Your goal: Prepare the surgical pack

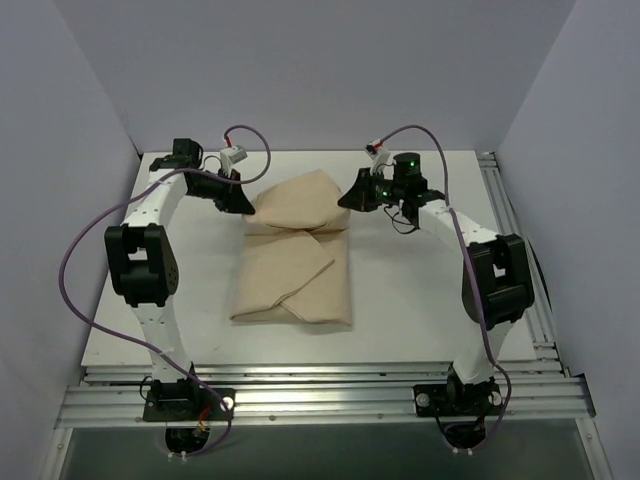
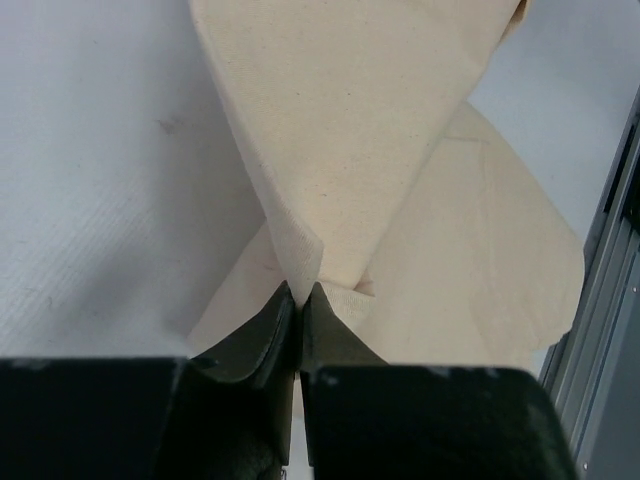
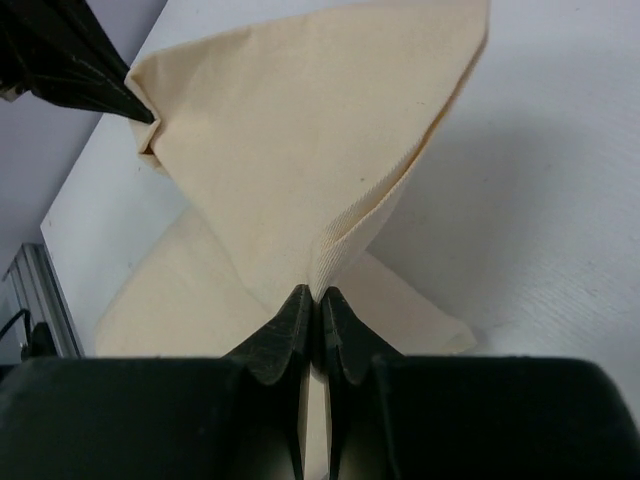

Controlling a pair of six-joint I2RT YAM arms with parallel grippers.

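Note:
The surgical pack (image 1: pixel 295 280) is a tan cloth bundle folded shut in the middle of the white table (image 1: pixel 400 320); whatever it wraps is hidden. Its far flap (image 1: pixel 300 200) is raised and stretched between both grippers. My left gripper (image 1: pixel 248 205) is shut on the flap's left corner, the cloth (image 2: pixel 350 130) pinched at the tips of the gripper (image 2: pixel 299 290). My right gripper (image 1: pixel 345 200) is shut on the right corner, the cloth (image 3: pixel 300 150) rising from the gripper (image 3: pixel 316 292). The left fingers (image 3: pixel 100 80) show at the far corner in the right wrist view.
Aluminium rails (image 1: pixel 320 395) run along the table's front edge and a rail (image 1: pixel 510 200) down its right side. Grey walls close in the back and both sides. Purple cables (image 1: pixel 80 290) loop beside the arms.

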